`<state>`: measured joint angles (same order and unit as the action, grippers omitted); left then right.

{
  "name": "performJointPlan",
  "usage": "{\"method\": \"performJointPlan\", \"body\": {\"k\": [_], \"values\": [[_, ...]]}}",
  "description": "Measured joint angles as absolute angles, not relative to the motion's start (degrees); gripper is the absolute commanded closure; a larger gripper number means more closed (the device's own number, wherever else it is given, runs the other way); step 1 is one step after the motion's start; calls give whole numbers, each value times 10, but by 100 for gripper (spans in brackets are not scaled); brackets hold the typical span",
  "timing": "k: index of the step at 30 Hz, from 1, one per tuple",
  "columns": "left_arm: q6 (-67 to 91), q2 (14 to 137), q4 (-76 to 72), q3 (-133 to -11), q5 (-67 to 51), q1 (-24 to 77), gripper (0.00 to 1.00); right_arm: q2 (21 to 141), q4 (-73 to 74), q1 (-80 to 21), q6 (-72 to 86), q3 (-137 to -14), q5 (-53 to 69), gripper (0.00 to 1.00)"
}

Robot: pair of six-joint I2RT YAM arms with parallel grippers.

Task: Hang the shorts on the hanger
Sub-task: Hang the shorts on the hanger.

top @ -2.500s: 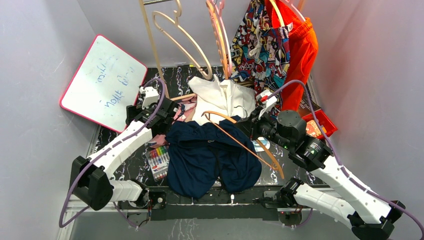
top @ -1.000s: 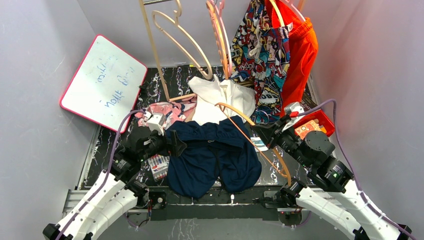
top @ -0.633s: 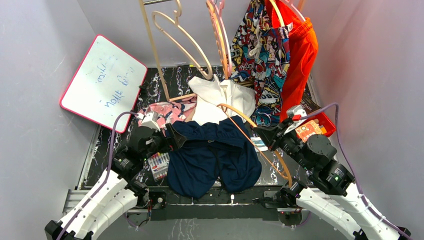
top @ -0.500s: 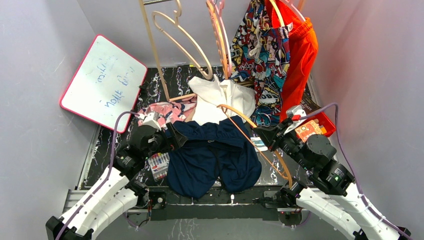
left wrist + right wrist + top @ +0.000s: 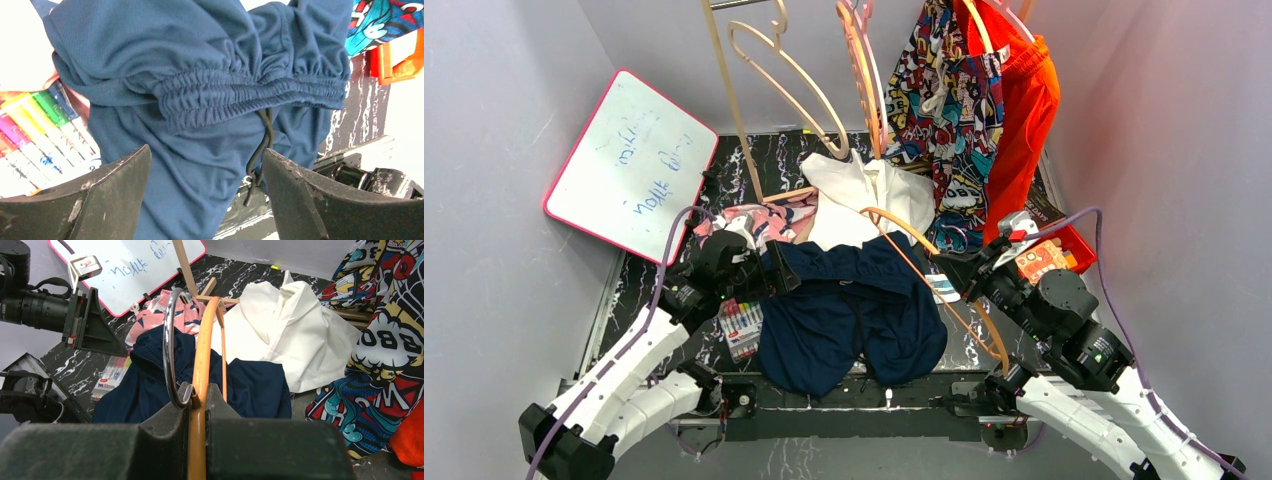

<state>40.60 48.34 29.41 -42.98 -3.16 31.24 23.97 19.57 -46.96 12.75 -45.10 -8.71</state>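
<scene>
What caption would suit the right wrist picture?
Right gripper shut on the orange-tan hanger, navy shorts lying just beyond.

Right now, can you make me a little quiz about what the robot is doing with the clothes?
1. True or false: the right gripper is shut on the hanger.
2. What lies on the table beside the shorts, on the left arm's side? A) markers B) a banana C) a cup
3. Fill in the word: the left gripper is ____, with the waistband of the shorts just ahead of it.

Key: 1 true. 2 A. 3 open.
</scene>
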Motion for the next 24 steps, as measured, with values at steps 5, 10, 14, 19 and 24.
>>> {"method": "performJointPlan", "body": {"k": [5,10,14,19,24], "values": [[399,494,324,-430,-39,314,31,241,195,-470,126,-451,-87,100],[401,536,338,-430,-23,339,32,244,188,-470,126,-444,-87,100],[400,563,339,-430,11,369,32,246,186,-470,127,-433,-87,100],[398,590,325,-430,46,376,36,248,186,-470,126,-433,-87,100],[396,606,296,-430,79,376,43,248,186,-470,123,-433,-89,100]]}}
